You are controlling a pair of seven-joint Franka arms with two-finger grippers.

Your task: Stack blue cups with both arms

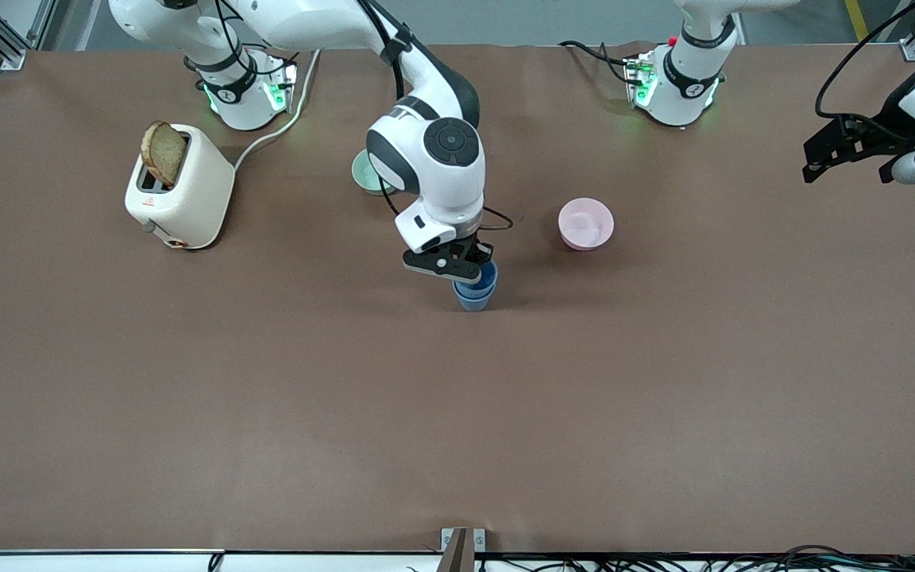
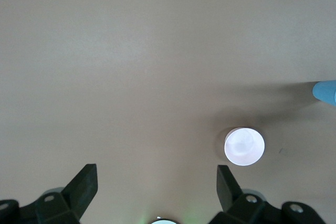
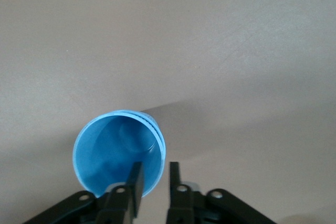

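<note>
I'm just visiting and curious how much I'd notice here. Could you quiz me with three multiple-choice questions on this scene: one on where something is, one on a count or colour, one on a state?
1. Where is the right gripper?
A. At the stacked blue cups
B. Over the toaster
C. Over the pink bowl

2. How many bowls are on the table?
A. None
B. Two
C. Four

3. How are the left gripper's fingers?
A. Shut on a cup
B. Shut on a bowl
C. Open, holding nothing

Answers: 1 A, its fingers pinch the upper cup's rim in the right wrist view. 2 B, the pink bowl and a pale green bowl. 3 C, spread wide over bare table.
</note>
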